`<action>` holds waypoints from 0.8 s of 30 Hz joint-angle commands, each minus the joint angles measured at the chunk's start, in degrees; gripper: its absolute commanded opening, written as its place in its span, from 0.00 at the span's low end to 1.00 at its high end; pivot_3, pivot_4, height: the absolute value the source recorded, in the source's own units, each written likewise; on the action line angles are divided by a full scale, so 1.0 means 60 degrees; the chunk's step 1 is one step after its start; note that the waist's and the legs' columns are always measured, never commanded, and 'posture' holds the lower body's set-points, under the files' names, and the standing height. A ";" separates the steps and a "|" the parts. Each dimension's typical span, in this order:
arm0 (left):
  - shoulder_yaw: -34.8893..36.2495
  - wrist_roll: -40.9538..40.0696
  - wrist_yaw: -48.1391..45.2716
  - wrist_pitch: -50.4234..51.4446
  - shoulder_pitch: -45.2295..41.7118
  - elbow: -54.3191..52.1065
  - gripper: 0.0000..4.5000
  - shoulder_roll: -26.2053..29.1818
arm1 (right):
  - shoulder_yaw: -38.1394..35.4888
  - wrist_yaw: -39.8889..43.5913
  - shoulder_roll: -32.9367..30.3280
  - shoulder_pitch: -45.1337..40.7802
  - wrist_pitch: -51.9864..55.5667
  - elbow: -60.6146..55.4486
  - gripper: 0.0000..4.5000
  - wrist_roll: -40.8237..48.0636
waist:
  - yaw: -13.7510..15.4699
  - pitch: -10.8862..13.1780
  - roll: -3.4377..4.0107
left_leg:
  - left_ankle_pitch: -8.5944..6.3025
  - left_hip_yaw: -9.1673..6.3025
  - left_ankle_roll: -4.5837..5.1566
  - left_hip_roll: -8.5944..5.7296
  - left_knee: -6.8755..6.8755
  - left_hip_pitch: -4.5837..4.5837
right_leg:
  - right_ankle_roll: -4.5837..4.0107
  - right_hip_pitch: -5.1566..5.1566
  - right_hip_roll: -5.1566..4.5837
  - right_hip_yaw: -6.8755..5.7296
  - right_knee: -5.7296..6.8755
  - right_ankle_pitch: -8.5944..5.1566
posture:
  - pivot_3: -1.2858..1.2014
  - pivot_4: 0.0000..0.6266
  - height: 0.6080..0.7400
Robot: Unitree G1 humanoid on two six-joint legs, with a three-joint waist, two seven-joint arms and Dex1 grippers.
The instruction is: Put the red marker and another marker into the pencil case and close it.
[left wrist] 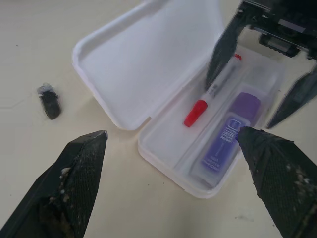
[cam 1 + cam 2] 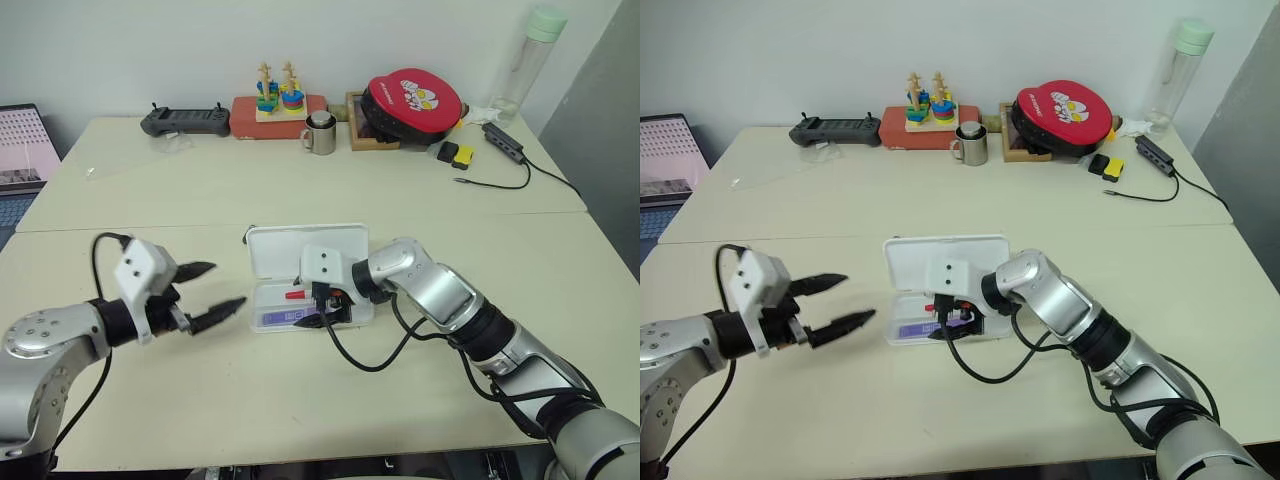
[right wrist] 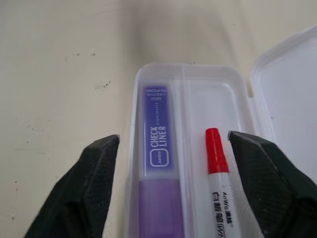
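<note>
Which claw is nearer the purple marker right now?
Right. The right claw hangs open directly over the purple marker in the pencil case; the left claw stands open beside the case, apart.

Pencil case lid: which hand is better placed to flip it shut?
Probably left. The left hand is open and free beside the pencil case, level with the flat-open lid. The right hand hangs open in the tray over the red marker and purple marker.

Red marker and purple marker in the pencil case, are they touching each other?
Apart. The right wrist view shows the red marker and purple marker in separate compartments of the pencil case, a ridge between them.
</note>
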 commanded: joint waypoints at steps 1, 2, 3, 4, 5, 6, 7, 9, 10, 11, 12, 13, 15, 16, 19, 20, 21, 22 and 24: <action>0.0645 0.0127 0.0830 0.0171 -0.0414 0.0724 1.00 -0.0025 | -0.1440 0.0294 0.0366 -0.0243 0.0149 -0.1014 0.98 0.1313 | -0.0004 0.0000 0.0001 | 0.0000 0.0000 0.0000 0.0000 0.0000 0.0000 | 0.0000 -0.0001 0.0000 -0.0001 0.0001 0.0000 | 0.52 0.24 1.00; 0.0594 0.0159 0.1067 0.0375 -0.0615 0.0918 1.00 -0.0028 | -0.1868 0.0205 0.0542 -0.0342 0.0347 -0.1151 0.98 0.1702 | -0.0004 0.0000 0.0001 | 0.0000 0.0002 0.0000 -0.0002 -0.0001 0.0001 | 0.0000 -0.0001 0.0000 -0.0001 -0.0001 0.0000 | 0.52 0.24 1.00; 0.0552 0.0172 0.1249 0.0453 -0.0814 0.1086 1.00 -0.0058 | -0.2243 0.0059 0.0684 -0.0476 0.0522 -0.1222 0.98 0.1985 | -0.0004 0.0000 0.0000 | 0.0000 0.0002 0.0000 -0.0003 -0.0002 0.0002 | 0.0000 0.0000 0.0000 -0.0003 0.0000 0.0000 | 0.52 0.24 1.00; 0.0496 0.0162 0.1425 0.0548 -0.1054 0.1306 1.00 -0.0094 | -0.2580 -0.0132 0.0801 -0.0640 0.0624 -0.1236 0.98 0.2152 | -0.0007 0.0001 0.0001 | 0.0000 -0.0001 0.0000 -0.0003 -0.0002 0.0001 | 0.0000 0.0000 0.0000 -0.0002 0.0000 0.0000 | 0.52 0.24 1.00; 0.0419 0.0186 0.1553 0.0603 -0.1252 0.1510 1.00 -0.0112 | -0.2808 -0.0295 0.0868 -0.0771 0.0674 -0.1223 0.98 0.2238 | -0.0004 0.0001 0.0001 | 0.0000 -0.0002 0.0000 -0.0003 -0.0002 0.0001 | 0.0000 -0.0001 0.0000 -0.0004 0.0002 0.0000 | 0.52 0.24 1.00; 0.0244 0.0337 0.1723 0.0640 -0.1485 0.1809 1.00 -0.0125 | -0.2998 -0.0454 0.0898 -0.0893 0.0671 -0.1196 0.98 0.2264 | 0.0008 0.0000 0.0001 | 0.0000 -0.0004 -0.0001 -0.0004 -0.0002 0.0001 | 0.0000 0.0000 0.0000 -0.0005 0.0004 0.0000 | 0.52 0.24 1.00; 0.0060 0.0507 0.1840 0.0631 -0.1661 0.2064 1.00 -0.0122 | -0.3118 -0.0576 0.0910 -0.0977 0.0682 -0.1179 0.98 0.2283 | 0.0020 -0.0001 -0.0002 | 0.0000 -0.0008 -0.0001 -0.0004 0.0000 0.0002 | -0.0001 0.0000 0.0000 -0.0009 0.0005 0.0001 | 0.52 0.24 1.00; -0.0650 0.1037 0.1905 0.0356 -0.2108 0.2740 1.00 -0.0152 | -0.3314 -0.0973 0.0929 -0.1143 0.0585 -0.1020 0.98 0.2132 | 0.0029 -0.0004 -0.0005 | 0.0000 -0.0009 -0.0001 -0.0010 0.0001 0.0006 | -0.0002 0.0004 -0.0002 -0.0016 0.0008 0.0002 | 0.52 0.24 1.00; -0.1000 0.1232 0.1885 0.0237 -0.2381 0.3082 1.00 -0.0242 | -0.3386 -0.1222 0.0951 -0.1223 0.0576 -0.0879 0.98 0.2026 | 0.0030 -0.0004 -0.0005 | 0.0000 -0.0014 -0.0001 -0.0020 0.0000 0.0010 | -0.0002 0.0007 -0.0005 -0.0020 0.0010 0.0002 | 0.52 0.24 1.00; -0.1301 0.1392 0.1882 0.0147 -0.2674 0.3444 1.00 -0.0358 | -0.3427 -0.1406 0.0970 -0.1285 0.0537 -0.0754 0.98 0.1945 | 0.0021 -0.0004 -0.0006 | 0.0000 -0.0012 0.0000 -0.0022 0.0000 0.0007 | -0.0002 0.0005 -0.0005 -0.0019 0.0009 0.0002 | 0.52 0.24 1.00; -0.1583 0.1586 0.1913 0.0039 -0.2959 0.3812 1.00 -0.0454 | -0.3448 -0.1534 0.0980 -0.1326 0.0523 -0.0670 0.98 0.1902 | 0.0023 -0.0004 -0.0005 | 0.0000 -0.0009 0.0000 -0.0021 0.0000 0.0009 | -0.0002 0.0005 -0.0005 -0.0018 0.0010 0.0002 | 0.52 0.24 1.00; -0.1824 0.1763 0.1927 -0.0092 -0.3263 0.4190 1.00 -0.0565 | -0.3471 -0.1636 0.0995 -0.1358 0.0515 -0.0627 0.98 0.1882 | 0.0013 -0.0004 -0.0007 | 0.0000 -0.0008 0.0000 -0.0024 0.0002 0.0009 | -0.0002 0.0002 -0.0006 -0.0018 0.0015 0.0002 | 0.52 0.24 1.00; -0.2211 0.2016 0.1861 -0.0352 -0.3847 0.4913 1.00 -0.0777 | -0.3525 -0.1785 0.1004 -0.1413 0.0530 -0.0610 0.98 0.1901 | -0.0029 -0.0003 -0.0009 | 0.0000 -0.0002 -0.0001 -0.0016 0.0005 0.0004 | -0.0003 -0.0004 -0.0005 -0.0017 0.0015 0.0003 | 0.52 0.24 1.00; -0.2377 0.2126 0.1786 -0.0506 -0.4099 0.5246 1.00 -0.0860 | -0.3546 -0.1856 0.1004 -0.1433 0.0557 -0.0636 0.98 0.1931 | -0.0044 -0.0003 -0.0010 | 0.0000 -0.0003 -0.0001 -0.0017 0.0005 0.0004 | -0.0003 -0.0008 -0.0005 -0.0017 0.0019 0.0003 | 0.52 0.24 1.00; -0.2834 0.2411 0.1515 -0.0901 -0.4882 0.6253 1.00 -0.1102 | -0.3606 -0.2078 0.0981 -0.1460 0.0627 -0.0734 0.98 0.1976 | -0.0145 -0.0004 -0.0011 | 0.0000 0.0000 -0.0001 -0.0018 0.0008 0.0001 | -0.0003 -0.0011 -0.0007 -0.0018 0.0020 0.0003 | 0.52 0.24 1.00; -0.2995 0.2585 0.1474 -0.1089 -0.5167 0.6685 1.00 -0.1180 | -0.3620 -0.2146 0.0963 -0.1451 0.0647 -0.0770 0.98 0.1984 | -0.0168 -0.0004 -0.0011 | 0.0000 -0.0001 -0.0001 -0.0016 0.0012 -0.0001 | -0.0003 -0.0010 -0.0006 -0.0020 0.0016 0.0004 | 0.52 0.24 1.00; -0.3135 0.2733 0.1439 -0.1249 -0.5397 0.7049 1.00 -0.1241 | -0.3628 -0.2212 0.0952 -0.1440 0.0669 -0.0808 0.98 0.1989 | -0.0179 -0.0004 -0.0011 | 0.0000 0.0000 -0.0001 -0.0018 0.0014 0.0000 | -0.0003 -0.0010 -0.0008 -0.0018 0.0019 0.0004 | 0.52 0.24 1.00; -0.3255 0.2854 0.1408 -0.1365 -0.5652 0.7424 1.00 -0.1336 | -0.3633 -0.2265 0.0933 -0.1423 0.0690 -0.0845 0.98 0.1997 | -0.0200 -0.0004 -0.0011 | 0.0000 -0.0001 -0.0001 -0.0019 0.0014 0.0000 | -0.0003 -0.0009 -0.0008 -0.0019 0.0017 0.0004 | 0.52 0.24 1.00; -0.3401 0.2995 0.1347 -0.1475 -0.6002 0.7925 1.00 -0.1488 | -0.3627 -0.2340 0.0903 -0.1391 0.0732 -0.0921 0.98 0.2023 | -0.0229 -0.0004 -0.0011 | 0.0000 -0.0001 -0.0001 -0.0020 0.0017 0.0001 | -0.0003 -0.0009 -0.0009 -0.0016 0.0022 0.0004 | 0.52 0.24 1.00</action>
